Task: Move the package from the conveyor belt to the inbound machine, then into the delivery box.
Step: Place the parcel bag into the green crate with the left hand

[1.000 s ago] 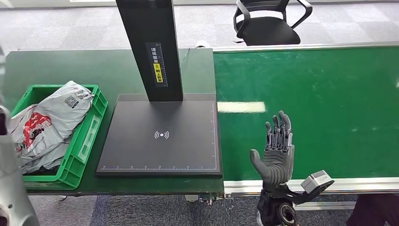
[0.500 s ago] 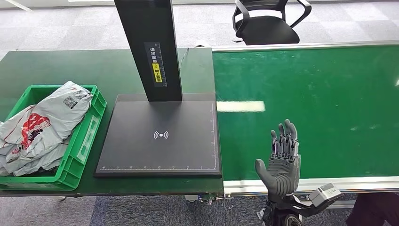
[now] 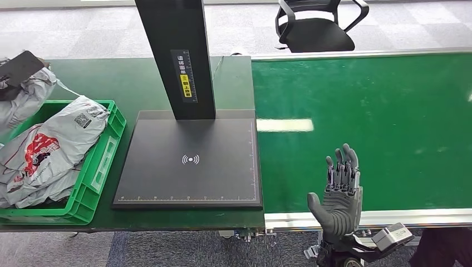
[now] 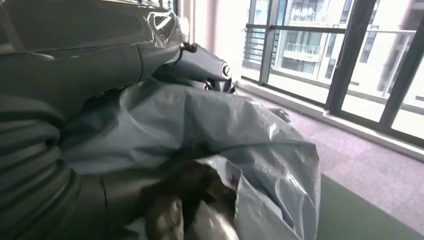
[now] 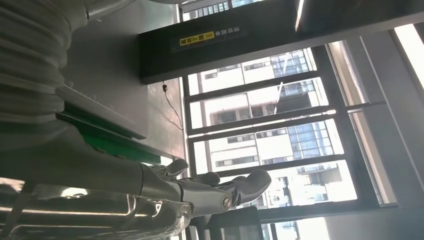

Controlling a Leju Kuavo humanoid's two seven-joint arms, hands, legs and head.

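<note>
Left hand (image 4: 125, 195): wrapped around a grey plastic mailer package (image 4: 210, 135), with the crinkled, glossy film bulging over the grey ribbed wrist cover and the thumb; the dark fingers are mostly hidden under the film. In the head view the same package (image 3: 19, 92) sits at the far left edge, raised above the green table (image 3: 111, 83), behind and above the delivery box (image 3: 103, 161). A dark flat part lies against the top of the package there; what it is cannot be told.

Right hand (image 3: 338, 192): fingers straight and spread, palm upright, nothing held. It stands over the near edge of the conveyor belt (image 3: 389, 122), well apart from the package.

Delivery box: green moulded plastic crate with ribbed walls, holding several soft grey mailers (image 3: 50, 144), one with a red and black print, one with a printed label.

Inbound machine (image 3: 189, 161): flat matte black rectangular platform with a white wireless symbol at centre and ruler marks along its edges, with a black upright column (image 3: 177, 55) carrying a yellow label. It stands between the crate and the belt.

Conveyor belt: smooth green surface with silver metal side rails. A black office chair (image 3: 317, 25) stands behind it on grey carpet
</note>
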